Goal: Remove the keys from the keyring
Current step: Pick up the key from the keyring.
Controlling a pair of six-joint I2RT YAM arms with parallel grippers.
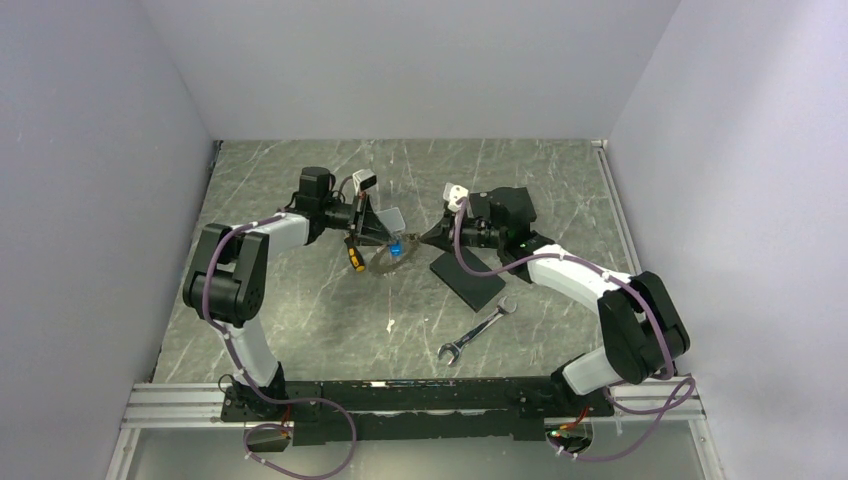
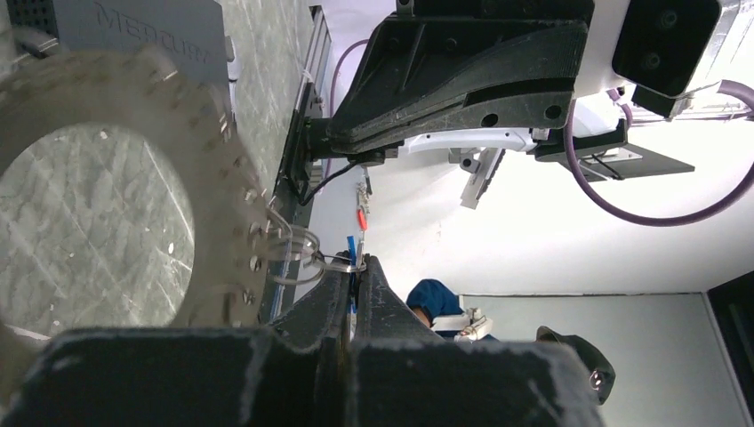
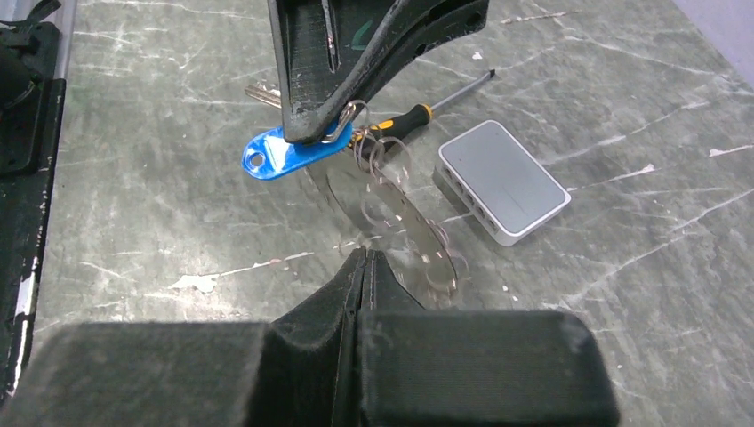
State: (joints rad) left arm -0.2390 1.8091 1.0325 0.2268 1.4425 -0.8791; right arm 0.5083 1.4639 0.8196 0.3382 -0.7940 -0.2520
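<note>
1. Right wrist view: the right gripper [image 3: 364, 260] is fully closed and seems to hold nothing. Its tip is just beside the keyring [image 3: 400, 222] rim.
2. The left gripper [image 3: 322, 132] is closed too, pinching the small wire loops by the blue tag [image 3: 284, 153]. The keyring hangs tilted over the table [image 3: 622, 294].
3. That thin pinch could slip and drop the keys [image 3: 436, 267]. A closed right tip may shove them rather than part them.

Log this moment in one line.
left pincer: shut on keyring by blue tag | right pincer: shut, hold unclear | keys: on keyring
</note>
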